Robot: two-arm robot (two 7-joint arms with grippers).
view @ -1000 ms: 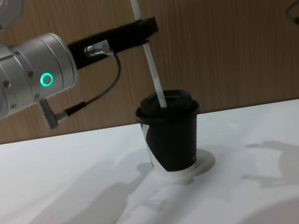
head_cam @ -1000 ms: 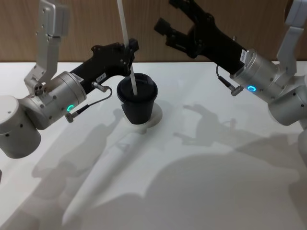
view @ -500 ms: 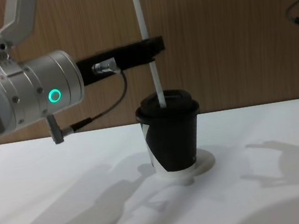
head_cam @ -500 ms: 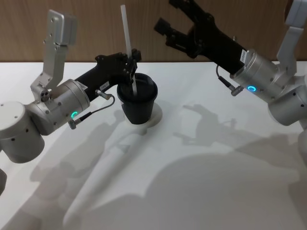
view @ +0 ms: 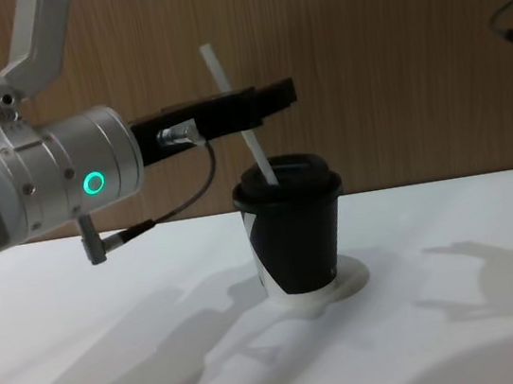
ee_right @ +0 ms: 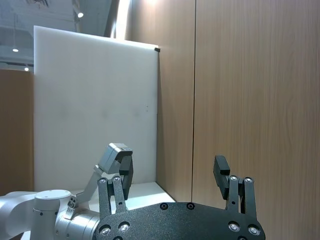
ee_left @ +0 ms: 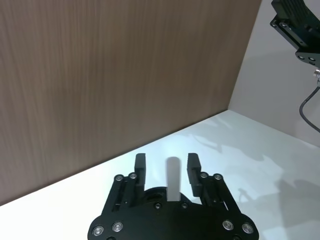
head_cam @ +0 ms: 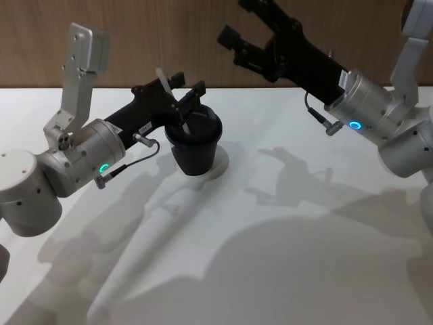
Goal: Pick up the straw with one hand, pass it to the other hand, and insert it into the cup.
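The black cup [head_cam: 194, 142] [view: 293, 235] stands upright on the white table at the middle back. The white straw [head_cam: 172, 96] [view: 235, 109] sits in the cup's lid and leans toward my left, a short length showing above the lid. My left gripper [head_cam: 184, 87] [view: 271, 94] [ee_left: 167, 162] hovers just above the lid, open, its fingers on either side of the straw [ee_left: 173, 175] without gripping it. My right gripper [head_cam: 238, 20] [ee_right: 173, 172] hangs high at the back right, open and holding nothing.
A white round coaster [head_cam: 218, 166] [view: 350, 279] lies under the cup. A wooden wall [view: 391, 58] rises right behind the table. The table's front and right parts [head_cam: 270, 257] hold only arm shadows.
The straw has slid deeper into the cup and now leans left. My left gripper has opened and let it go. The right arm has not moved.
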